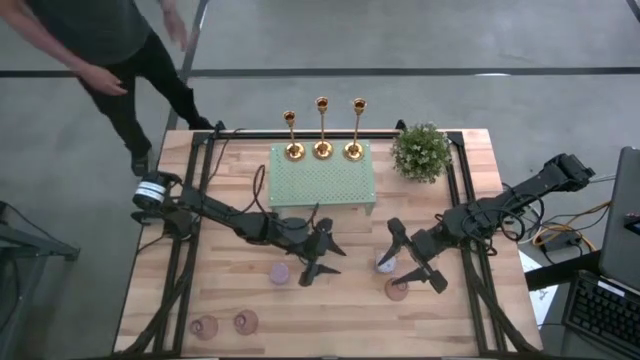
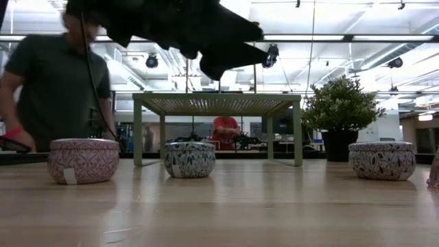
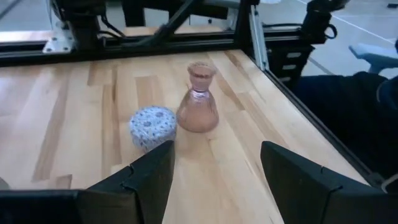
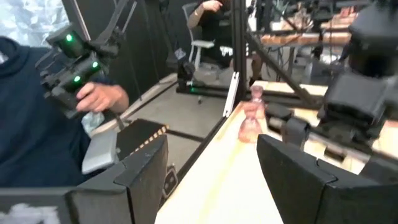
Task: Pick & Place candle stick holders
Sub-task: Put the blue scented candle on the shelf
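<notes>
Both grippers hover with jaws spread — left gripper [image 1: 318, 257] beside the lilac holder [image 1: 279, 272], right gripper [image 1: 412, 262] flanking 2 holders. Centre over 1 holder [image 1: 386, 262] before you descend.

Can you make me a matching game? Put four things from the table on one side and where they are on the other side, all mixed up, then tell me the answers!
Things:
1. gold candlesticks
2. potted plant
3. two pink holders
4. left gripper

Places:
A. by the near left corner of the table
B. over the middle of the table, beside a lilac holder
C. in a row at the far edge of the green stand
D. right of the stand, at the back

Pairs: 1-C, 2-D, 3-A, 4-B.
</notes>
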Robot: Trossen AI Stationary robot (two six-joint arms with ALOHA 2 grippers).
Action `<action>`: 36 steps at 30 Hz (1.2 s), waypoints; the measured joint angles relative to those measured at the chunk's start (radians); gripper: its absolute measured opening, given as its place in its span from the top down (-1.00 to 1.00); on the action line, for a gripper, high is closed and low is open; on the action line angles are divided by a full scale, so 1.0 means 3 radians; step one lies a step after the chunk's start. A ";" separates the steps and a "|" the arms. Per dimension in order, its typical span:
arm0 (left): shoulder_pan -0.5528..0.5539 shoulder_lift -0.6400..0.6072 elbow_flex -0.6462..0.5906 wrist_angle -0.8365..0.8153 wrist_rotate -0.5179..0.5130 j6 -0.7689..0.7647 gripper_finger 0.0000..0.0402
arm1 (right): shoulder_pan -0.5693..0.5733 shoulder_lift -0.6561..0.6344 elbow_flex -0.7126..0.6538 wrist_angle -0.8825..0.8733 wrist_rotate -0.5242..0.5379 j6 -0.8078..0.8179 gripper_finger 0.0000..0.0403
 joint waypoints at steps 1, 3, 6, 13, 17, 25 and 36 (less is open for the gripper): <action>0.0000 -0.0049 0.0000 -0.0118 0.0000 -0.0014 -0.21 | 0.0013 0.0000 -0.0015 -0.0003 0.0005 0.0002 -0.18; 0.0003 -0.0135 0.0000 -0.0367 0.0000 -0.0034 -0.21 | 0.0028 0.0000 -0.0037 0.0005 0.0006 0.0001 -0.17; 0.0003 -0.0337 -0.0003 -0.0921 -0.0001 0.0008 -0.21 | 0.0033 0.0000 -0.0074 0.0106 0.0008 -0.0011 -0.17; -0.0027 -0.0890 -0.0020 -0.2015 -0.0056 -0.0229 -0.21 | 0.0033 0.0000 -0.0093 0.0128 0.0097 -0.0026 -0.19; -0.0097 -0.1114 -0.0023 -0.2548 -0.0062 -0.0486 -0.21 | 0.0031 0.0000 -0.0105 0.0125 0.0108 -0.0082 -0.18; -0.0128 -0.1139 -0.0056 -0.2718 -0.0510 -0.0651 -0.21 | 0.0031 0.0005 -0.0117 0.0128 0.0125 -0.0162 -0.15; -0.0032 -0.0310 0.0298 -0.0916 -0.0122 0.0049 -0.20 | 0.0024 0.0006 -0.0117 0.0149 0.0204 -0.0189 -0.15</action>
